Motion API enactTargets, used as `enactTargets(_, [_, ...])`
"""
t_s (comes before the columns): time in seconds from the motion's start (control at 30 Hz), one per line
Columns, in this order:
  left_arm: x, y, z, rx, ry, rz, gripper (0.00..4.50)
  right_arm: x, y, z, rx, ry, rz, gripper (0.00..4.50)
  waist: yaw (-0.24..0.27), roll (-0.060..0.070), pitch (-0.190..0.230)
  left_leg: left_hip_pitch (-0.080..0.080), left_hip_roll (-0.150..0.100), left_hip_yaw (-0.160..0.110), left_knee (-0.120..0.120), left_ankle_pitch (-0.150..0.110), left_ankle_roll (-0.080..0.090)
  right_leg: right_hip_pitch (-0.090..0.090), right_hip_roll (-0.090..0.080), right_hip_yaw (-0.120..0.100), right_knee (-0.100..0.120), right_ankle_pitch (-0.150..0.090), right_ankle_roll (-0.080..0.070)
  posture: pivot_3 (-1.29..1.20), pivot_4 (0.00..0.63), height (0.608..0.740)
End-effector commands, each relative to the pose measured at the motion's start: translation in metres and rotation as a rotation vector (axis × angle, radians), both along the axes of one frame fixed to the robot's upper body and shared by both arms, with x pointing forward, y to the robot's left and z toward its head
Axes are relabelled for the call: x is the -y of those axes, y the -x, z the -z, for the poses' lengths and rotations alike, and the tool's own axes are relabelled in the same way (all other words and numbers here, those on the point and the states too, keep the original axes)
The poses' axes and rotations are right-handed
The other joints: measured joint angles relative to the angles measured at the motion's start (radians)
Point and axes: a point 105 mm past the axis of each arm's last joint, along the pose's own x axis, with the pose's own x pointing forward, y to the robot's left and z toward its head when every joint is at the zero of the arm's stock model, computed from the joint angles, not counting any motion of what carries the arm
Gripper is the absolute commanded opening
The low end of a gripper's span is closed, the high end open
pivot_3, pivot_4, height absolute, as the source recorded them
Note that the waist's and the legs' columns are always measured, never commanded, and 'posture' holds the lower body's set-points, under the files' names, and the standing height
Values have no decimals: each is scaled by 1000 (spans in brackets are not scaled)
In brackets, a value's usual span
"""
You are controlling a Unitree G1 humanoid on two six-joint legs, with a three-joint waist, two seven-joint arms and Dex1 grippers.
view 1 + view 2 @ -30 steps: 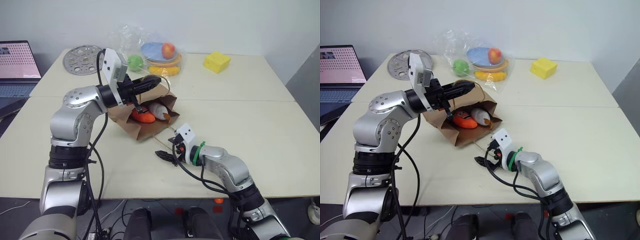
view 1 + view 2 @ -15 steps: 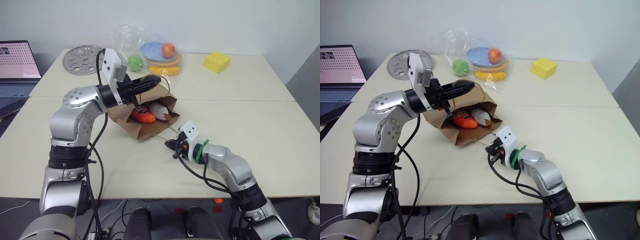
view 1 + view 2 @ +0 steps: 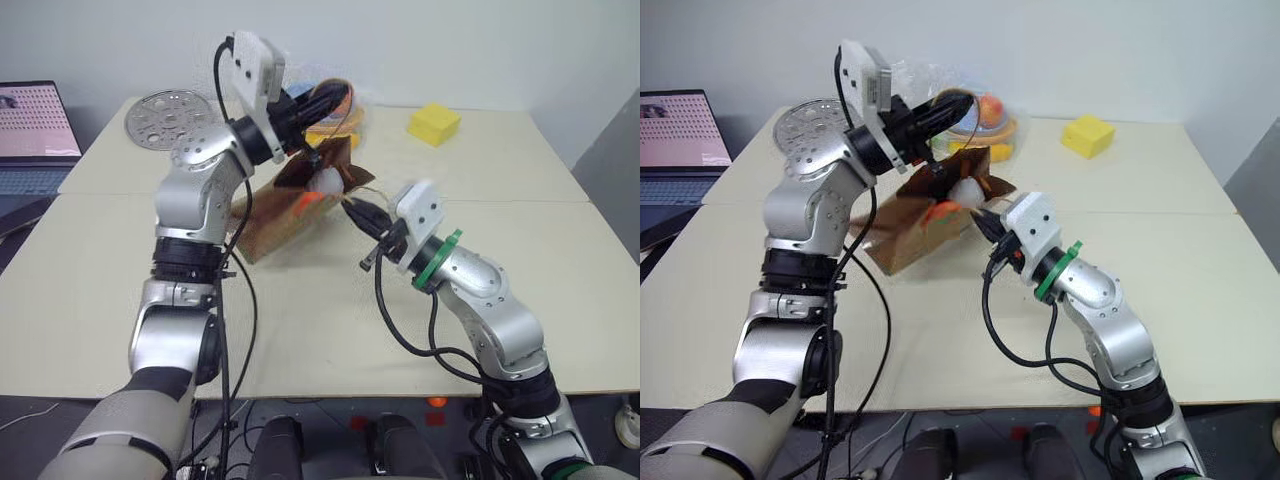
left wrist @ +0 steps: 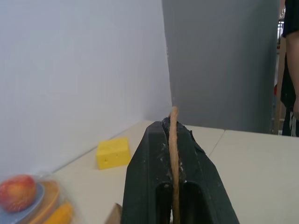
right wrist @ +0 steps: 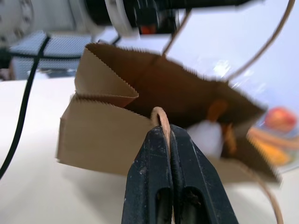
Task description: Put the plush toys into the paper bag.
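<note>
The brown paper bag [image 3: 275,215] is tilted up at its mouth, its base still on the table. Inside its opening lie the plush toys: the white one [image 3: 326,182] and, below it, the orange carrot [image 3: 304,201], both partly hidden by the bag's walls. My left gripper [image 3: 332,98] is raised above the bag and shut on one thin tan loop handle [image 4: 174,135]. My right gripper [image 3: 358,212] is at the bag's near rim, shut on the other handle [image 5: 160,117].
A yellow sponge block [image 3: 433,123] sits at the back right. Plastic fruit in clear wrap [image 3: 985,112] lies behind the bag. A perforated metal disc [image 3: 165,112] and a laptop [image 3: 35,130] are at the back left. Part of a person [image 4: 289,70] stands beyond the table.
My right gripper closed on the near handle and rose. The left gripper lifted its handle up and to the right. The bag's mouth was pulled up from lying flat.
</note>
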Motion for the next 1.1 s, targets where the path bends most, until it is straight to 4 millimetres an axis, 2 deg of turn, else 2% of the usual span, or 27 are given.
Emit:
enactTargets(0.03, [4,0,-27,75,55,9,0,-1,14,-41,214,-39,12,47,-1,0,0,0,0,0,0,0,0,0,1,0,0,0,0,0,150,740])
enactTargets(0.17, [12,0,-23,65,47,59,0,-1,15,-54,319,-41,59,47,-1,0,0,0,1,-1,-1,0,0,-1,2,-1,1,0,1,0,150,740])
enactTargets(0.3, [11,1,-12,32,30,77,0,-3,12,-52,314,-35,66,47,0,0,0,0,1,-1,-1,0,0,-1,1,-1,1,-1,1,0,150,740])
enactTargets(0.4, [6,-1,10,-28,-4,74,0,-10,5,-31,242,38,54,47,-2,0,0,0,1,-1,-1,0,0,0,1,-1,1,-1,1,0,150,740])
enactTargets(0.47, [-6,-3,37,-93,-35,54,0,-12,-3,-9,107,57,56,47,-3,0,0,1,1,-1,-1,0,0,0,1,0,1,0,1,0,150,740])
enactTargets(0.57, [-17,-1,46,-112,-44,39,0,-14,-2,-3,88,84,30,47,-1,0,0,1,1,-1,-1,0,0,0,1,-1,2,0,1,0,150,740])
enactTargets(0.63, [-23,4,44,-113,-37,41,0,-13,-2,-2,82,96,23,435,0,0,0,0,1,-1,0,0,0,-1,1,-1,2,0,1,0,150,740])
enactTargets(0.73, [-37,15,43,-116,-58,41,582,-10,-1,-3,70,96,0,1323,3,0,0,0,0,-1,0,0,0,0,0,-1,1,0,1,0,150,740])
enactTargets(0.83, [-52,32,44,-137,-91,44,1499,-7,0,-3,54,111,-34,2470,-2,0,0,0,0,0,0,0,0,1,-1,0,0,0,1,0,150,740])
enactTargets(0.97, [-65,44,46,-165,-123,15,2793,-4,8,-5,31,117,-123,4048,-1,0,0,1,1,-2,0,0,0,1,0,-2,2,0,1,0,150,740])
enactTargets(1.0, [-69,47,47,-170,-131,7,3023,-4,10,-6,26,118,-141,4330,0,0,0,1,1,-2,0,0,0,0,0,-2,2,0,1,0,150,740])
enactTargets(1.03, [-73,51,47,-179,-145,3,3339,-3,12,-8,23,121,-161,4500,-1,0,0,1,1,-2,0,0,0,1,0,-2,2,-1,1,0,150,740])
enactTargets(1.1, [-83,64,47,-204,-172,0,3931,-1,22,-12,16,149,-240,4500,-1,0,0,1,1,-1,0,0,0,1,0,-1,1,-1,1,0,150,740])
